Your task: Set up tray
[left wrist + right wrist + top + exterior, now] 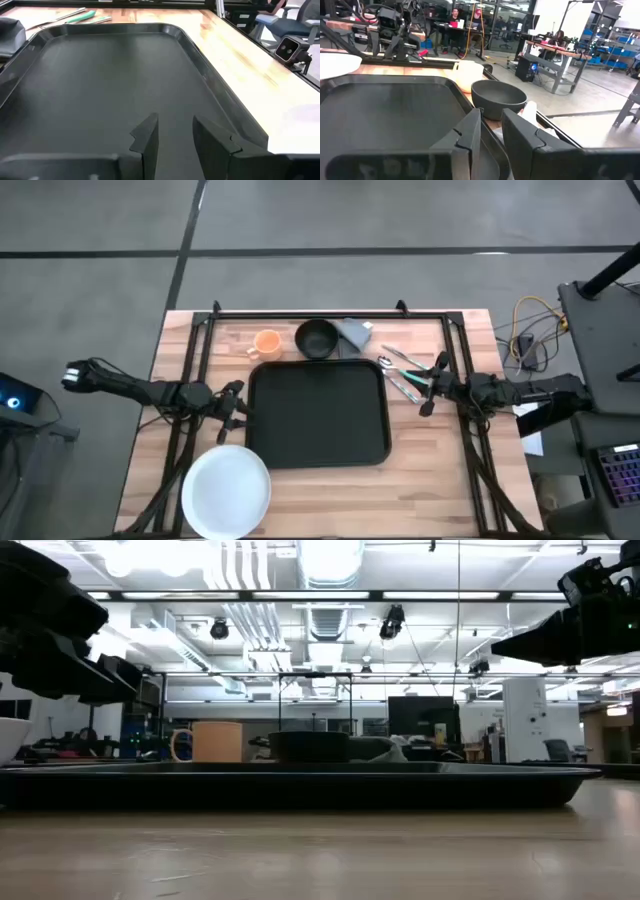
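Observation:
The large black tray lies flat in the middle of the wooden table, with nothing on it. My left gripper hangs at the tray's left rim, raised above the table, as the low view shows. In its wrist view the fingers stand open over the tray floor with nothing between them. My right gripper hangs beside the tray's right rim, also raised. Its fingers stand a narrow gap apart, holding nothing, pointing across the tray.
A round white plate lies at the tray's near left corner. Behind the tray stand an orange cup, a black bowl and a grey napkin. Green-handled cutlery lies right of the tray, by my right gripper.

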